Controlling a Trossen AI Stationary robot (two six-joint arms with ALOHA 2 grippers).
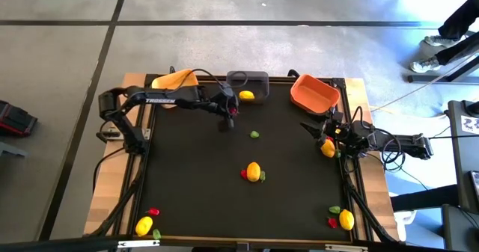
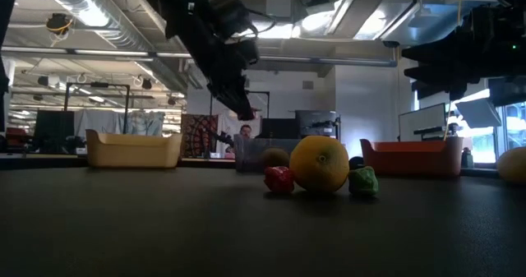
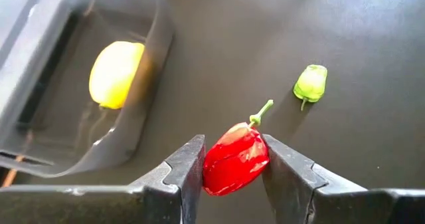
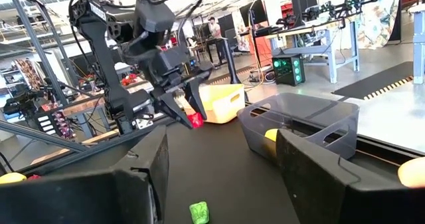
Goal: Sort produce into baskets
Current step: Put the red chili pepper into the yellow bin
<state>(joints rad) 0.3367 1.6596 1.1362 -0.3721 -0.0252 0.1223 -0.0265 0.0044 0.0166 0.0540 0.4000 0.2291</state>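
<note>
My left gripper [image 1: 229, 111] hangs above the table near the dark grey basket [image 1: 248, 82] and is shut on a small red piece [image 3: 236, 161]. One yellow lemon-like fruit [image 3: 116, 73] lies inside that basket. A green piece [image 3: 311, 83] lies on the black mat just beyond the gripper. The yellow-orange basket [image 1: 176, 79] stands at the far left and the orange basket [image 1: 314, 93] at the far right. My right gripper [image 4: 222, 151] waits at the table's right edge, open, with nothing between its fingers. My left gripper pinches the red piece's body [image 3: 226, 171] between its two fingers, one on each opposite side. Its green stem [image 3: 261, 112] points away from the gripper. The fingers slant down from the table's left. The piece is lifted clear of the mat [image 2: 246, 113].
A lemon with a red and a green piece [image 1: 254, 171] lies mid-table. Similar clusters lie at the near left corner [image 1: 144, 224] and the near right corner [image 1: 345, 219]. Another lemon [image 1: 328, 148] sits beside my right gripper. Wooden rails edge the mat.
</note>
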